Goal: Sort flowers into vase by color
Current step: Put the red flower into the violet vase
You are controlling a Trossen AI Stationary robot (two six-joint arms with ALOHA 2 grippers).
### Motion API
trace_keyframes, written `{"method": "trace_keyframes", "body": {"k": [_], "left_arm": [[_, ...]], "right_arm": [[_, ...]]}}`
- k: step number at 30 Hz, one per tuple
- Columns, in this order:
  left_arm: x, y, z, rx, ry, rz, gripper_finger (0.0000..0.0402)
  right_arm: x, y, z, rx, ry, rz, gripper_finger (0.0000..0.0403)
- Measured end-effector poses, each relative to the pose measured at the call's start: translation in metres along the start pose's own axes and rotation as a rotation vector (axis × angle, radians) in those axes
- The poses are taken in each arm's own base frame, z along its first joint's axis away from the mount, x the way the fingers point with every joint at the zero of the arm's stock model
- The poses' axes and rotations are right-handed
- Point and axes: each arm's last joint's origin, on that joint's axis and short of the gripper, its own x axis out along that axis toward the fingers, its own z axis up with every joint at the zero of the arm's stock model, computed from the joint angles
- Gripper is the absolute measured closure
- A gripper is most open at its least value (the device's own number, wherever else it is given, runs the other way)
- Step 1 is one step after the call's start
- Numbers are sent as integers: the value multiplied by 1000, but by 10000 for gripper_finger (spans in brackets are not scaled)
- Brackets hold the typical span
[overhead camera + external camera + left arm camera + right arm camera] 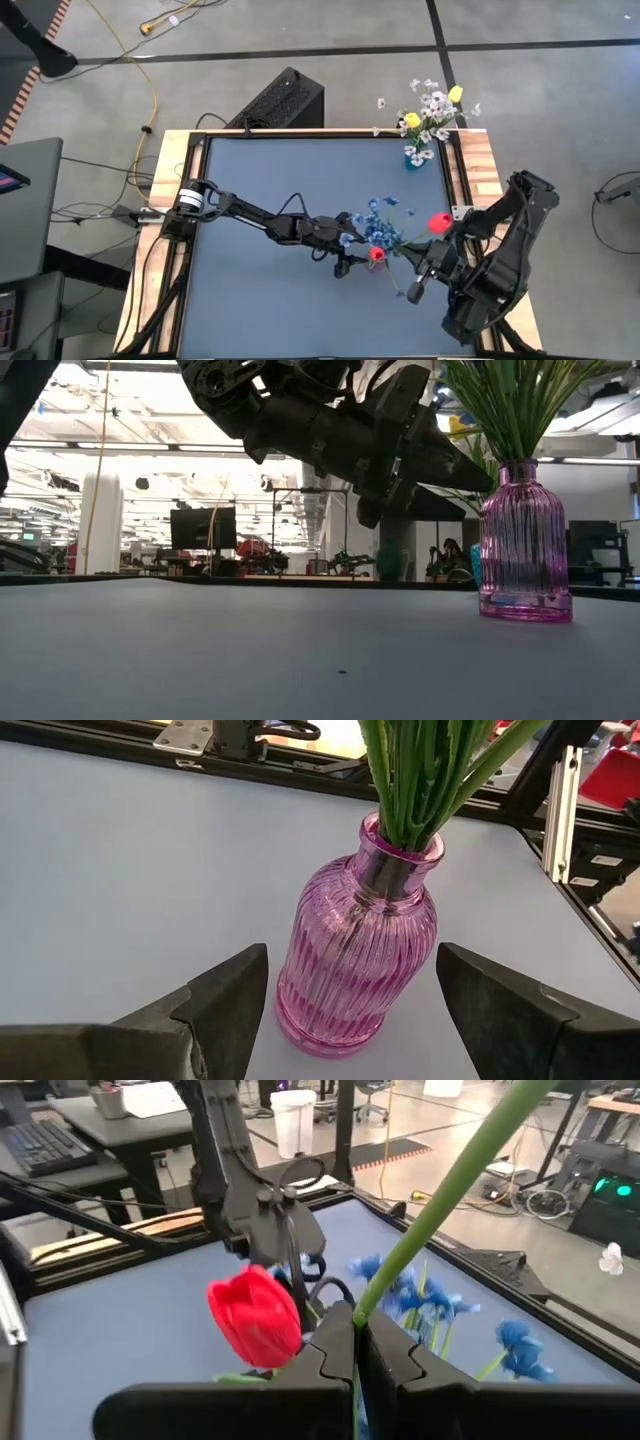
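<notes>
The right hand (pixel 355 1345) is clamped tight on a green stem (pixel 450 1190), and in the high view that stem runs up to a red tulip bud (pixel 438 222) at the right side of the counter (pixel 290 190). The left hand (pixel 350 1010) stands wide, its two dark fingers (pixel 235 995) on either side of a pink ribbed glass vase (pixel 355 970) without touching it. The vase stands upright on the counter near its middle and holds green stems (pixel 420 770); seen from above, blue flowers (pixel 378 222) and a second red bud (pixel 376 254) spread over it. At the far right corner a small blue vase (pixel 414 157) carries white sprays (pixel 436 105) and yellow buds (pixel 411 120).
</notes>
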Motion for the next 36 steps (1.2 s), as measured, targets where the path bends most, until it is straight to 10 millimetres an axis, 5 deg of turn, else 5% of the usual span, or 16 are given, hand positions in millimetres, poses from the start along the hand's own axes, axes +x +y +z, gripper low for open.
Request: {"method": "trace_keyframes", "body": {"k": [9,23,36], "left_arm": [[0,1,0,14,-1,3,123],[0,1,0,5,-1,4,123],[0,0,0,-9,-1,1,123]], "right_arm": [[-7,3,25,-21,-14,48,376],[12,22,-8,-158,50,-47,376],[21,19,-43,-87,57,-118,376]]}}
